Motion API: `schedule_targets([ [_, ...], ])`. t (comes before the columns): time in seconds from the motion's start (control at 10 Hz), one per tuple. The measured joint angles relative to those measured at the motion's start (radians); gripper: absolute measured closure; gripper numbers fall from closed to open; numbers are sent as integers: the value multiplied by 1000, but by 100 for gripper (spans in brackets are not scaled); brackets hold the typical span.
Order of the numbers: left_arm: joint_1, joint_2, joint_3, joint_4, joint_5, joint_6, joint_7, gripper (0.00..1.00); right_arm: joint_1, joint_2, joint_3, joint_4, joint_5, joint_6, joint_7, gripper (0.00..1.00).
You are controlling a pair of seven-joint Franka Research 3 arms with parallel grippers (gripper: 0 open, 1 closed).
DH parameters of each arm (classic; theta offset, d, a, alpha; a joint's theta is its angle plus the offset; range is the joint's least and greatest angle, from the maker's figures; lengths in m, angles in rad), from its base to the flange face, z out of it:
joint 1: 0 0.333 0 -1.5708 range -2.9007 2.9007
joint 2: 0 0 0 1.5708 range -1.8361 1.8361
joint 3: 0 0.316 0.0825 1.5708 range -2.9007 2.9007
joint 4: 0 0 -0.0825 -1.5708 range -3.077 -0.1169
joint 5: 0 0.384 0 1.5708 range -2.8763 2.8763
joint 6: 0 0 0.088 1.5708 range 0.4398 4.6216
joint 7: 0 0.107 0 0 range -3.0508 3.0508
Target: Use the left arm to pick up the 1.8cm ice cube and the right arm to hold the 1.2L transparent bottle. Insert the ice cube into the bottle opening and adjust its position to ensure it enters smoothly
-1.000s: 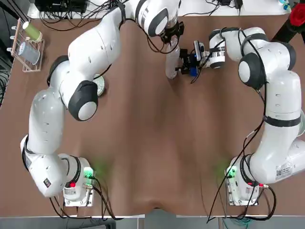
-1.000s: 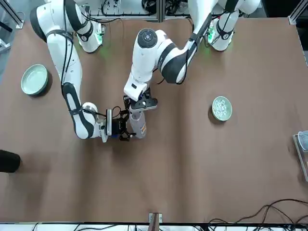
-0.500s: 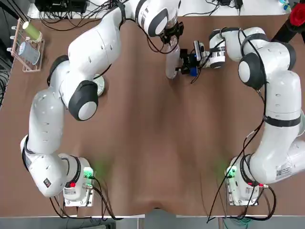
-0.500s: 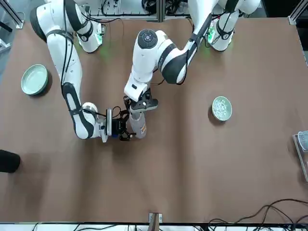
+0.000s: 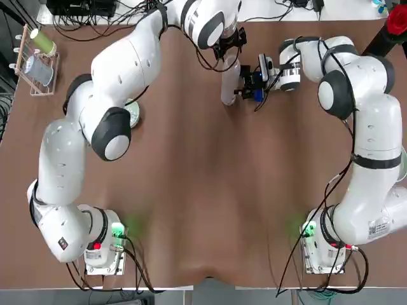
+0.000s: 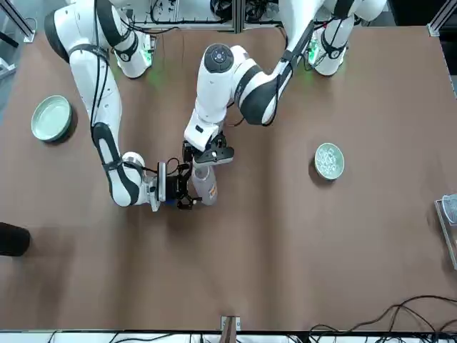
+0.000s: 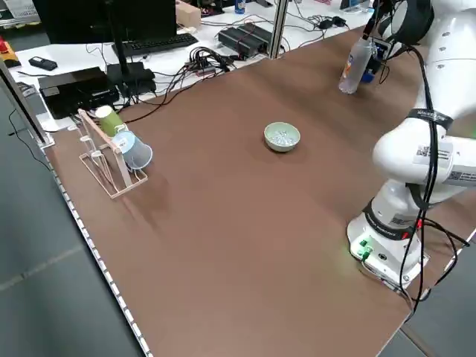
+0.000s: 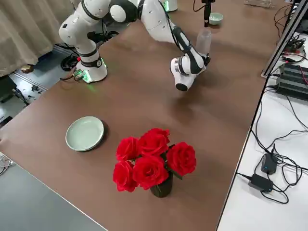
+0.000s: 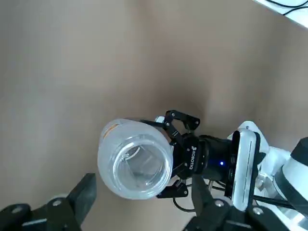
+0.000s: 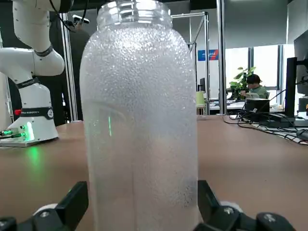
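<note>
Bottle of clear, wide-mouthed plastic stands upright, grasped by the right hand. Left hand, released, hovers above its opening.

A robotics lab: two white robot arms bolted to a table, monitor and tangled cables behind.

Noted: plain brown on tabletop. Vivid red on roses. Pale green on plate. Light blue on mug. Colourless, see-through on bottle. White, banded black on left arm.
</note>
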Motion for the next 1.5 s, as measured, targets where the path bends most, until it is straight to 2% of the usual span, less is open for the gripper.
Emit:
schedule_targets([
  [0.3, 14, -5, 9, 1, 5, -17, 39, 4, 0, 0, 0, 0, 0, 0, 0, 0],
  [0.5, 65, -36, 12, -1, 6, -115, 136, 0, -8, 0, -2, 5, 0, -1, -1, 0],
  [0.8, 160, -148, 10, -47, 6, -305, 278, 0, -41, 0, -5, 8, -15, -9, -1, 0],
  [1.0, 209, -248, 9, -123, 6, -368, 368, 0, -77, 0, -7, 10, -70, -18, -1, 0],
  [1.2, 276, -363, 7, -244, -14, -373, 477, 0, -126, -4, -10, 27, -167, -22, 7, 0],
  [1.5, 411, -555, 8, -427, -50, -375, 670, 0, -196, -26, -31, 98, -319, -26, 164, 0],
])
